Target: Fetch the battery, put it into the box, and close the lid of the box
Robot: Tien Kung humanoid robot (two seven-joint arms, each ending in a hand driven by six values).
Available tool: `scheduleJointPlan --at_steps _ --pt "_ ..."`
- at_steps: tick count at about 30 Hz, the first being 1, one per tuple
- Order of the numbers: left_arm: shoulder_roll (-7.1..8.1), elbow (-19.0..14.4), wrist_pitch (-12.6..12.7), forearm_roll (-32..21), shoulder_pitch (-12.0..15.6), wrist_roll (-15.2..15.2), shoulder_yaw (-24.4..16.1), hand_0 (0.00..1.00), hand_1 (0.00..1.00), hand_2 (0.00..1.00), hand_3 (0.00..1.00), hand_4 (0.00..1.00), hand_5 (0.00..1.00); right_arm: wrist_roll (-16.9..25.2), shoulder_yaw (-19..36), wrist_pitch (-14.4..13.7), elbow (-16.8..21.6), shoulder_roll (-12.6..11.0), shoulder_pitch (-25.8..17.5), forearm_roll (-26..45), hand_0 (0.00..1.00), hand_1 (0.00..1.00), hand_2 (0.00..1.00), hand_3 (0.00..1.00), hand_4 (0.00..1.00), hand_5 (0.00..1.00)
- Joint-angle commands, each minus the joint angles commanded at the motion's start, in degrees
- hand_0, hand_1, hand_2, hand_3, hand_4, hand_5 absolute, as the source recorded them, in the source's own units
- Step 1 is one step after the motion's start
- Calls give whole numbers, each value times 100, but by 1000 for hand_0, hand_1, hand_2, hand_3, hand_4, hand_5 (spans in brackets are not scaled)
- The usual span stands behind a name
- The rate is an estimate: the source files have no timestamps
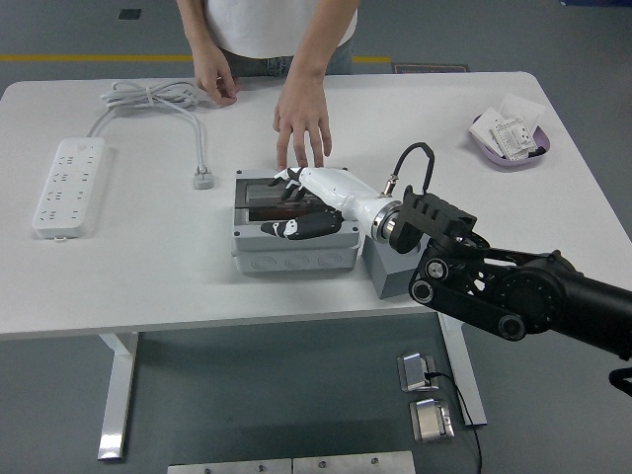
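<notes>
Near the bench's front edge, my right hand [301, 202] lies flat, fingers spread, gripping nothing, on the box [294, 222] lid, which I judge stiff, light, slippery.

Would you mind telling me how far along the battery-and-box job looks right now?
Nearly finished. The lid lies almost flat on the grey box, showing the battery inside. The right hand presses on it, fingers spread; a person's hand hovers behind. Remaining: confirm closure, withdraw.
</notes>
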Motion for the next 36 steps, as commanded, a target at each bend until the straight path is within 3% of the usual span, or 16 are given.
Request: scheduleJointPlan --at_steps 10,15,19,23,27,29,32,36 --pt "-14 -3 -5 36 14 2 -51 614 685 604 622 669 95 -3 756 128 218 -239 -281 -182 696 662 680 824 836 638" --pt "-38 0 -9 48 25 2 -80 614 685 604 622 669 95 -18 1429 329 688 -488 -714 -444 696 662 680 824 836 638" --pt "-63 8 -8 50 59 -1 -110 614 685 605 622 670 95 143 2088 276 1089 -632 -1206 -652 695 662 677 823 833 638" --pt "-88 20 -4 73 108 -5 -170 614 685 605 621 669 95 549 2788 -12 1295 -604 -1732 -464 678 647 664 792 830 638" --pt "-116 31 -1 119 146 -11 -246 614 685 605 621 669 95 1091 3511 -411 1277 -459 -2256 33 678 647 664 792 830 638" --pt "-127 34 -2 164 156 -15 -310 614 685 605 621 669 94 1415 3854 -575 1203 -413 -2520 367 635 616 641 742 833 641" --pt "-128 38 -2 229 162 -21 -391 614 685 605 621 669 94 1894 4279 -640 1044 -392 -2859 936 635 616 641 742 833 641" --pt "-117 39 -3 306 173 -28 -492 615 685 605 621 669 94 2561 4796 -503 737 -372 -3259 1842 621 603 632 730 832 643"
